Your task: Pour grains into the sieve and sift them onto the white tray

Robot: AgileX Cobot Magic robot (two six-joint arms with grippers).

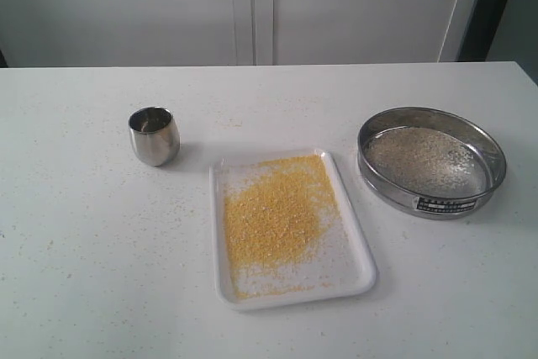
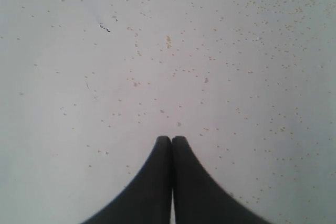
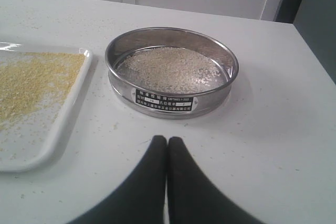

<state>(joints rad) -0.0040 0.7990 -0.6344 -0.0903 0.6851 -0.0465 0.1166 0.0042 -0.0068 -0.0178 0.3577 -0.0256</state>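
The white tray (image 1: 357, 279) lies in the middle of the table with yellow grains (image 1: 276, 212) spread over it; its corner (image 3: 31, 153) also shows in the right wrist view. To its right stands the round steel sieve (image 1: 385, 191) holding pale whitish grains (image 1: 424, 161) on its mesh. The sieve (image 3: 118, 85), with its side label, stands just beyond my right gripper (image 3: 167, 139), which is shut and empty. My left gripper (image 2: 171, 139) is shut and empty over bare table dotted with stray grains. Neither gripper shows in the exterior view.
A small steel cup (image 1: 154, 135) stands upright to the left of the tray. Stray grains (image 2: 273, 30) speckle the white table (image 1: 84, 250). A pale wall with cabinet panels (image 1: 252, 6) rises behind the table's far edge.
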